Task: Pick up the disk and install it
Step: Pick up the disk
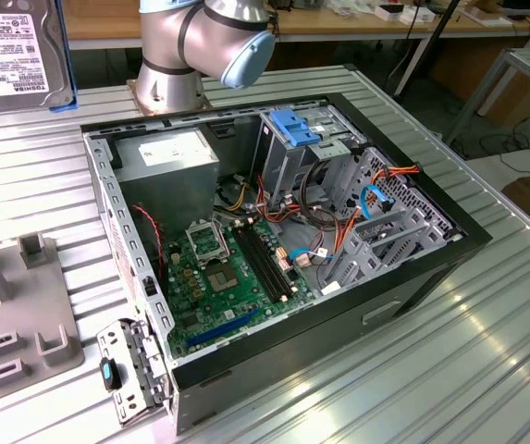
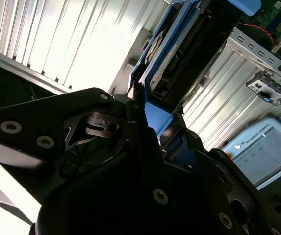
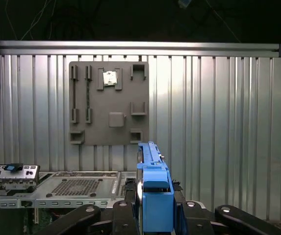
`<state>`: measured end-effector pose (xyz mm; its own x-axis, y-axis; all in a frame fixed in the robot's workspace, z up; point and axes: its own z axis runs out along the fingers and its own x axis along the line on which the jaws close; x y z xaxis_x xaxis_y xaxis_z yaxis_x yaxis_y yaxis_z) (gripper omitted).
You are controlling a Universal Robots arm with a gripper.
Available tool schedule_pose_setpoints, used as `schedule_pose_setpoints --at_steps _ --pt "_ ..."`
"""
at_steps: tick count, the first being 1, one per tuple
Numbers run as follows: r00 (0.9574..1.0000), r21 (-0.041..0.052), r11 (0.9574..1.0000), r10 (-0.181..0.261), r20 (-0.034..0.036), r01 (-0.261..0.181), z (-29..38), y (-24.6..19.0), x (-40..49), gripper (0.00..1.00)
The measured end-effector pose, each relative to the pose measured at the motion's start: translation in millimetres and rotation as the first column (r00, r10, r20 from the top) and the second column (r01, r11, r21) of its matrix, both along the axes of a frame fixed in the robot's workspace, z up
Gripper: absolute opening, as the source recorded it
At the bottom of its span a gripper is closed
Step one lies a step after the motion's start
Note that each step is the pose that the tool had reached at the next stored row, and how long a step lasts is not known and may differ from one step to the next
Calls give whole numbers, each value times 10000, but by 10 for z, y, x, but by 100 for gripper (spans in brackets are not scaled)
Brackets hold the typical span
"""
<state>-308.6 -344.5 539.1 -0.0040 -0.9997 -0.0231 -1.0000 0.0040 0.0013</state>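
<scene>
The disk [image 1: 10, 55], grey metal with a white label and blue side rails, hangs high at the exterior view's upper left, above the ribbed table. In the first wrist view it stands edge-on, its blue rail [image 3: 155, 196] clamped in my gripper [image 3: 155, 211]. The second wrist view shows the disk [image 2: 179, 54] sticking out from between the dark fingers [image 2: 135, 105], with my gripper [image 2: 157, 115] shut on its end. The open computer case [image 1: 468, 242] lies to the exterior view's right of the disk.
Inside the case sit a metal cage with a blue handle [image 1: 297, 129], a grey power-supply box [image 1: 167, 157], the green motherboard [image 1: 218, 277] and loose cables. A grey fixture plate [image 1: 15, 324] lies at the exterior view's left. The arm's base [image 1: 167, 74] stands behind the case.
</scene>
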Motion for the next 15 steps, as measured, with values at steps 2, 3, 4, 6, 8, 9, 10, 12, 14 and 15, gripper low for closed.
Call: schedule_pose_setpoints --at_steps 2,3,4,6,8,9,10,12,14,15 --pt "10000 0 10000 -2 0 2 0 0 3 37" --pt "10000 0 10000 0 -1 0 0 0 4 37" --pt "10000 0 10000 0 0 0 0 0 5 37" --pt "10000 0 10000 1 -1 -1 0 3 29 37" --pt "10000 0 10000 0 -1 0 0 6 78 37" --pt "10000 0 10000 0 -1 0 0 8 106 37" --pt "10000 1 10000 0 0 0 0 11 173 37" --pt "10000 0 10000 0 -1 0 0 17 291 37" --pt "10000 0 10000 0 0 0 0 21 366 37" --pt "10000 0 10000 -1 0 1 0 23 404 37"
